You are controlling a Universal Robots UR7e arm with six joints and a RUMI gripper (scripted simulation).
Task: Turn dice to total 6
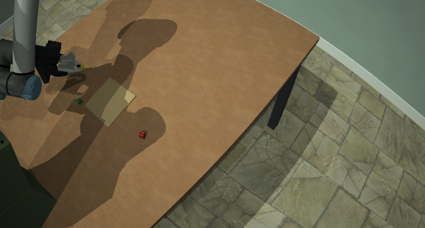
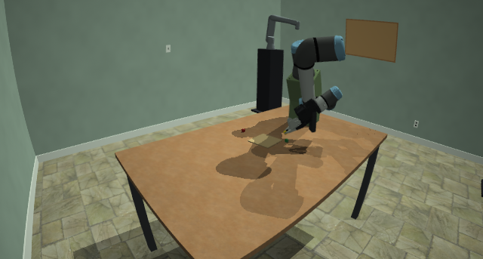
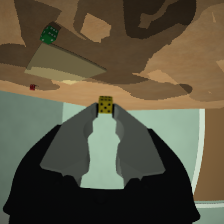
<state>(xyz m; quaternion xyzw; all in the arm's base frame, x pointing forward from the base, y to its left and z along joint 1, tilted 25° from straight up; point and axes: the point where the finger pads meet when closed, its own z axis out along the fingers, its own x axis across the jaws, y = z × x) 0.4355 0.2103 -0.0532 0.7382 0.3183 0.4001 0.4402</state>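
Observation:
My gripper (image 1: 82, 67) (image 2: 286, 132) (image 3: 105, 104) is shut on the yellow die (image 1: 82, 67) (image 2: 284, 132) (image 3: 105, 104). It is tilted well over and holds the die above the table, off the mat. The wrist view shows a face of the yellow die with several dark pips. The green die (image 1: 80, 101) (image 2: 287, 140) (image 3: 49, 34) lies on the table just beside the mat (image 1: 110, 103) (image 2: 266, 141) (image 3: 60, 62). The red die (image 1: 142, 135) (image 2: 243, 130) (image 3: 32, 87) lies on the table farther off, on the mat's other side. Exact top numbers of the dice are too small to tell.
The brown table (image 1: 212, 72) (image 2: 189, 168) carries the mat and dice. The arm's shadows fall across the mat and both loose dice. The green robot base (image 1: 20, 185) (image 2: 296, 97) stands at the table's edge.

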